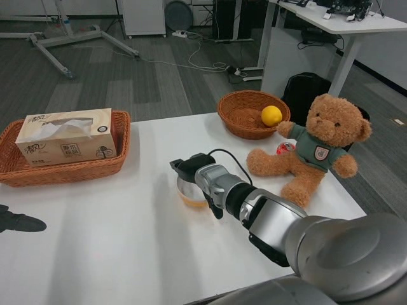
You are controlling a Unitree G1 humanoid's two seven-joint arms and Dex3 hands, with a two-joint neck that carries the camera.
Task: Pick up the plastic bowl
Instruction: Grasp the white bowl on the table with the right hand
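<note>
The plastic bowl [189, 196] is small and see-through with an orange bottom, and it stands on the white table [127, 241] near the middle. My right hand [198, 173] lies over the bowl's top, reaching in from the lower right. Its fingers [180, 166] hook the far rim, and another finger comes down the bowl's right side, but the hand does not grip the bowl yet. Much of the rim is hidden under the hand. The bowl's base looks to be on the table. My left hand [19, 221] rests flat at the table's left edge, holding nothing.
A wicker tray [13, 173] with a tissue box [67, 136] sits at the back left. A round wicker basket [238, 117] holding a lemon [271, 115] stands behind the bowl. A teddy bear [315, 152] sits just right of my forearm.
</note>
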